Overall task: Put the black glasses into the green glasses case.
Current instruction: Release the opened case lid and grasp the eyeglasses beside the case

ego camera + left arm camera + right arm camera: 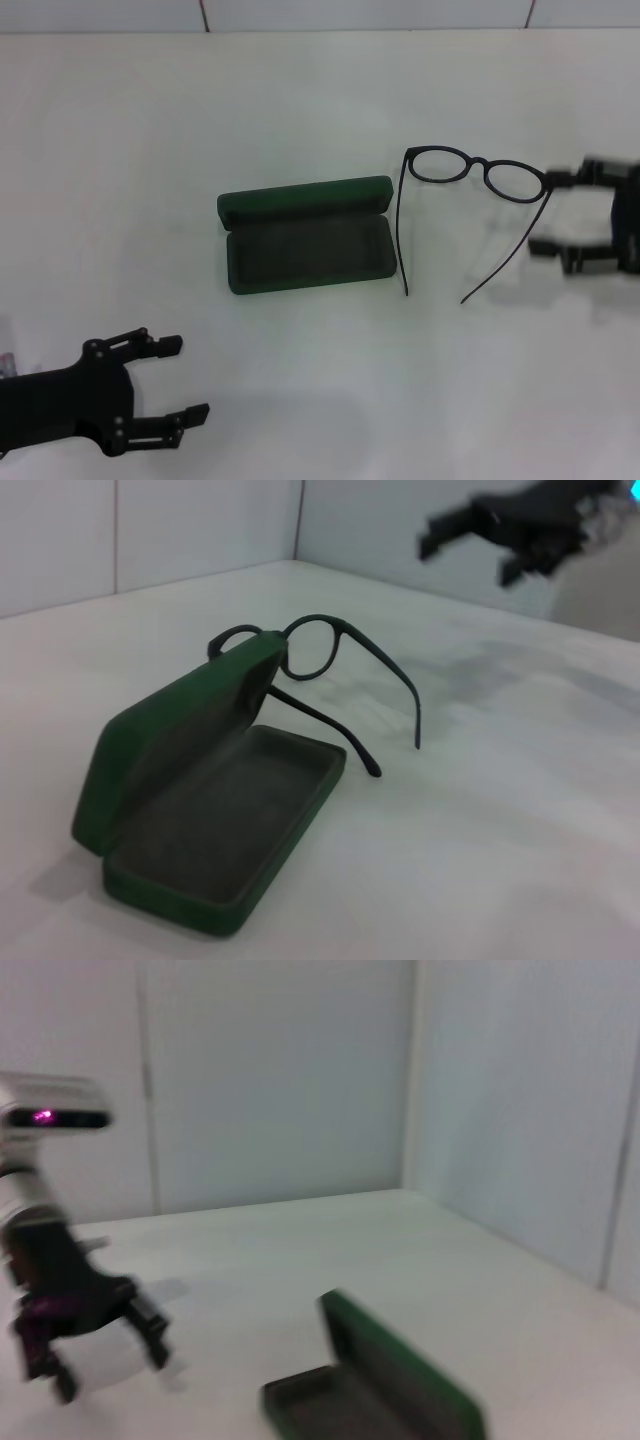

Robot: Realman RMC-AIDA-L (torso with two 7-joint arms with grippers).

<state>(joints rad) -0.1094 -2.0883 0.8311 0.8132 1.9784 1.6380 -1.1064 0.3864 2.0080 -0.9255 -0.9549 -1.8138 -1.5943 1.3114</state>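
Hovering at the right edge of the scene, the right gripper (560, 215) has its fingers spread apart and empty, one finger just beside the right end of the black glasses (470, 190) without clearly touching them; it looks blurred, so how close it stands is hard to tell. The left gripper (180, 378) waits low at the near left, its two fingers also apart and holding nothing, well clear of everything. The glasses lie on the white table (300, 120) right of centre, lenses toward the far side and both temple arms unfolded, pointing near; the left temple runs just beside the right end of the green glasses case (305, 247). The case sits in the middle, lid swung up on its far side, its dark lined tray open and empty. There is one pair of glasses, one case, and two grippers. The frame looks light, thin and springy, with lenses that would smear or scratch, so a gentle pinch on the bridge or the rim's outer corner seems the safest hold; grasping a slim temple would probably let the pair swing or twist. The spread temples may need folding to fit the tray.
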